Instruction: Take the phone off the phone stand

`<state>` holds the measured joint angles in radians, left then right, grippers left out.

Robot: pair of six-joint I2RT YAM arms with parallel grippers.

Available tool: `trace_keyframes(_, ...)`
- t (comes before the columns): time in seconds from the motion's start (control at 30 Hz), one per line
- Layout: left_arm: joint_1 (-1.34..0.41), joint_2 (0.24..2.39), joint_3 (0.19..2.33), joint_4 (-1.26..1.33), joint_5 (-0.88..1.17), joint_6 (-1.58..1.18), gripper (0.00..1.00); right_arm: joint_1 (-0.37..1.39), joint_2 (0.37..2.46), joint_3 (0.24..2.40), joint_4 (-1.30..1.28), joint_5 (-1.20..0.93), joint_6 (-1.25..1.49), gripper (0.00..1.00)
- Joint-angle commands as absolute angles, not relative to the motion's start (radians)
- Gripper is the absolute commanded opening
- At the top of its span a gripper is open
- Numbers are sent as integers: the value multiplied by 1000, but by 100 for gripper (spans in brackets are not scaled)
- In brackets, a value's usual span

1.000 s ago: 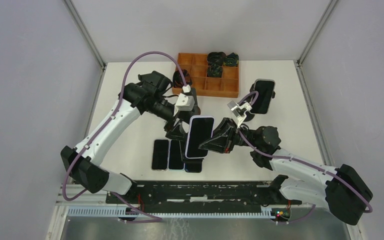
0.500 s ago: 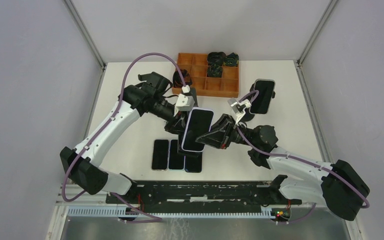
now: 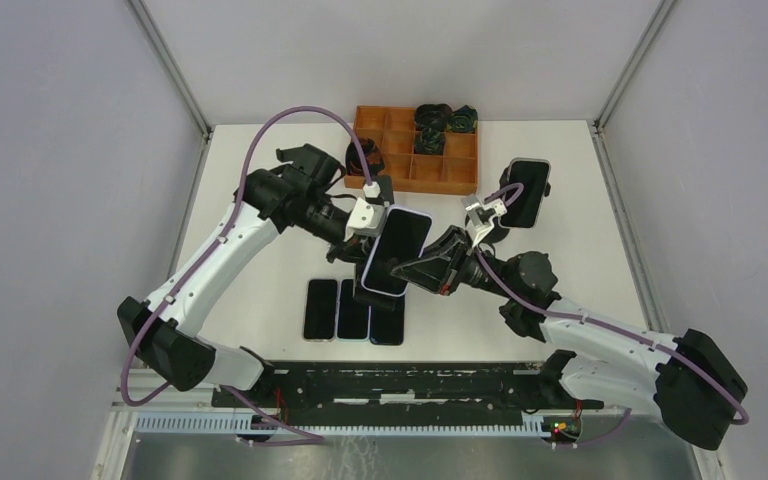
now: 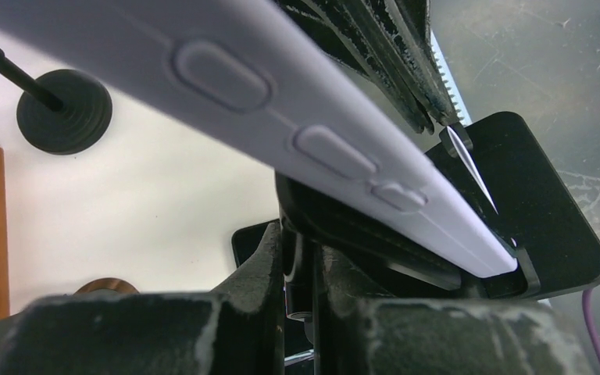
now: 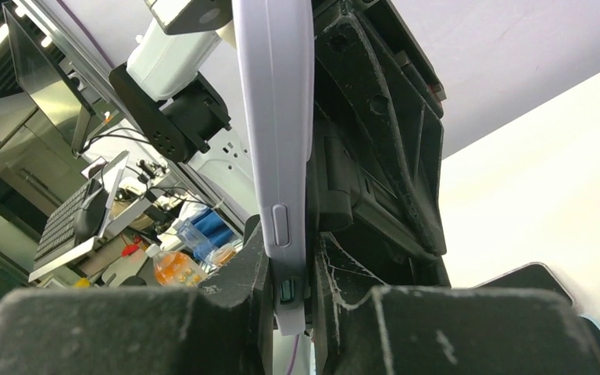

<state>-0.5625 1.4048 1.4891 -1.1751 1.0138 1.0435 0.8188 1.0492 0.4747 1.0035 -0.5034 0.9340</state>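
The phone [image 3: 397, 252] sits in the stand [image 4: 547, 219], held above the table [image 3: 580, 200]. The right claw [image 5: 285, 273] is clamped on its edge, the left claw [image 4: 301, 262] on the stand. A crooked pull could jam the phone, and it may slip out.

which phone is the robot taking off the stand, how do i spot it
On the white table, find where the two arms meet, just behind three dark phones lying flat. The phone there is raised and tilted, held by the right gripper; unlike its neighbours it is off the surface and has a pale lilac rim.
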Motion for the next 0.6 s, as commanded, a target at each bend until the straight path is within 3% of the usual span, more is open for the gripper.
trace_keyframes(0.0, -557, 1395, 1533, -1249, 987, 1166, 2, 817, 997, 521, 1043, -495, 909, 20)
trace_keyframes(0.17, -557, 1384, 1528, -1262, 954, 1209, 2, 786, 953, 506, 1017, -481, 907, 23)
trace_keyframes(0.43, -557, 1379, 1524, -1264, 926, 1241, 2, 785, 1008, 516, 1070, -508, 984, 38)
trace_keyframes(0.57, -557, 1378, 1524, -1264, 923, 1244, 2, 792, 1037, 515, 1110, -512, 1015, 39)
